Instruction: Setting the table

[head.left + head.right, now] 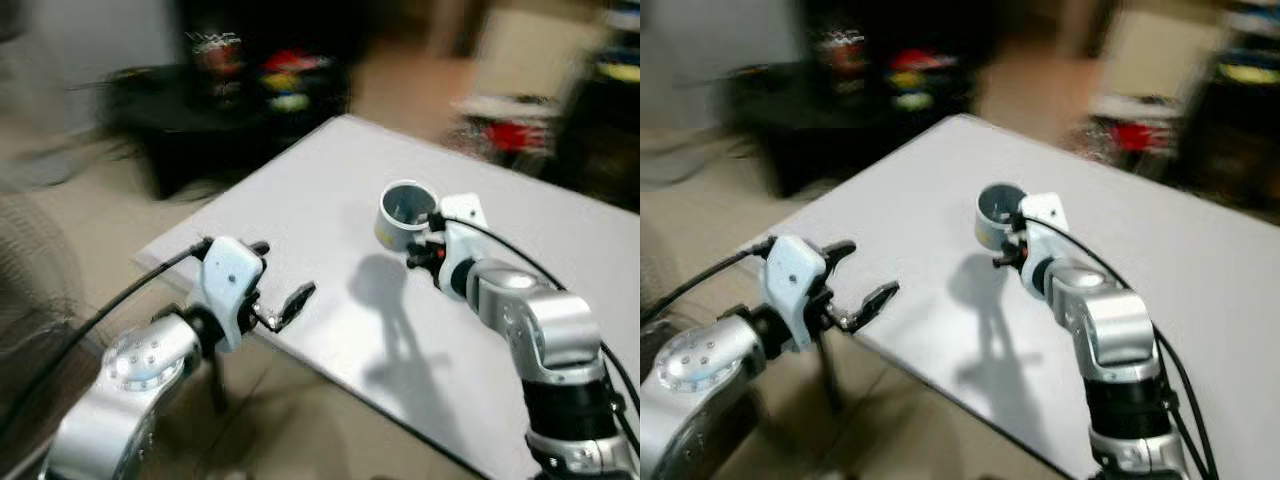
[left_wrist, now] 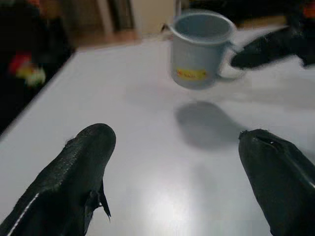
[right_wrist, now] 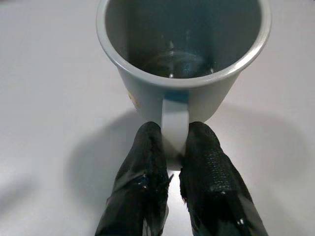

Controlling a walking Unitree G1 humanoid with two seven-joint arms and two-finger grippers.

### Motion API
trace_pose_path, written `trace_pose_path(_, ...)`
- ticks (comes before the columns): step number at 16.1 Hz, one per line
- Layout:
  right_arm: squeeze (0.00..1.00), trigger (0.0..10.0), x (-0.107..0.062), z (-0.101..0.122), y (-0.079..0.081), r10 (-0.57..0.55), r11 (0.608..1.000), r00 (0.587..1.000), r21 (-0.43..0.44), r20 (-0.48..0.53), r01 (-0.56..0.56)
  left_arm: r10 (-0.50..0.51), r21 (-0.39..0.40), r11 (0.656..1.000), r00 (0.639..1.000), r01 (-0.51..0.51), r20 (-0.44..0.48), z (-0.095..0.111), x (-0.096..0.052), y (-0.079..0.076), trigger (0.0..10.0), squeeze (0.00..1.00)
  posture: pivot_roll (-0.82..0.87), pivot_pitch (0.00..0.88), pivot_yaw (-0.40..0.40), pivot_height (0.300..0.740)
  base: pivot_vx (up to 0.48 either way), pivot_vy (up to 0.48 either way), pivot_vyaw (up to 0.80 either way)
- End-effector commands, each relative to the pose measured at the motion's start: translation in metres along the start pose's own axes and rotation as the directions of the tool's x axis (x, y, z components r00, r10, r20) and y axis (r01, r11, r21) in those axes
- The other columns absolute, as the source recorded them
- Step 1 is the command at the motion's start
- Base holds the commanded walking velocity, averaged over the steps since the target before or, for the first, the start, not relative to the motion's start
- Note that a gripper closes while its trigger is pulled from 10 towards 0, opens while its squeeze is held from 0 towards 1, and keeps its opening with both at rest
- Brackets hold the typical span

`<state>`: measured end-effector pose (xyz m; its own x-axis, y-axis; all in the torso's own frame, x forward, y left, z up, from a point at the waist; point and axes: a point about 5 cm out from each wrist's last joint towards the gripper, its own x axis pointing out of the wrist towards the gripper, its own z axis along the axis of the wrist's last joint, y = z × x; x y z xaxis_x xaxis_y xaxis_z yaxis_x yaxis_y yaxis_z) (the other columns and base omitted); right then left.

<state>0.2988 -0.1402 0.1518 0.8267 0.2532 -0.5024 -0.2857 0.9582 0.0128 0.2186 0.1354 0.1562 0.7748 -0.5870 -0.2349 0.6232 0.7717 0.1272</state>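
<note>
A light grey-blue mug (image 1: 403, 214) with a yellow label hangs above the white table (image 1: 330, 190), casting a shadow below it. My right gripper (image 3: 173, 147) is shut on the mug's handle (image 3: 174, 123), with a black finger on each side; the mug (image 3: 184, 59) is empty. My left gripper (image 1: 275, 290) is open over the table's near left edge, nothing between its fingers (image 2: 74, 172). From the left wrist view the mug (image 2: 202, 49) floats ahead above its shadow.
A dark low table (image 1: 230, 110) with colourful blurred items stands beyond the table's far left side. More red and yellow clutter (image 1: 520, 130) sits at the back right. Beige floor (image 1: 290, 420) lies below the near edge. The eye views are blurred.
</note>
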Motion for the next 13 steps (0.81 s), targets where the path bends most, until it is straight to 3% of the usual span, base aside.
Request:
trace_pose_path(1, 0.0, 10.0, -0.003, 0.003, 0.0, 0.003, 1.0, 1.0, -0.007, 0.011, -0.003, -0.017, 0.022, 1.0, 1.0, 0.017, 0.013, 0.007, 0.002, 0.0, 10.0, 0.0, 0.1, 0.0, -0.072, 0.74, 0.0, 0.0, 0.0)
trace_pose_path(8, 0.0, 10.0, -0.003, 0.005, 0.004, 0.02, 1.0, 1.0, -0.015, 0.015, -0.02, -0.023, 0.006, 1.0, 1.0, 0.023, -0.017, 0.001, -0.001, -0.001, 10.0, 0.0, 0.11, 0.0, -0.077, 0.74, 0.0, 0.0, 0.0)
trace_pose_path(13, 0.0, 10.0, 0.009, 0.008, 0.002, 0.012, 1.0, 1.0, -0.01, 0.024, -0.012, -0.042, 0.011, 0.999, 0.999, 0.042, -0.016, 0.004, -0.001, 0.0, 10.0, 0.0, 0.12, 0.0, -0.091, 0.74, 0.0, 0.0, 0.0)
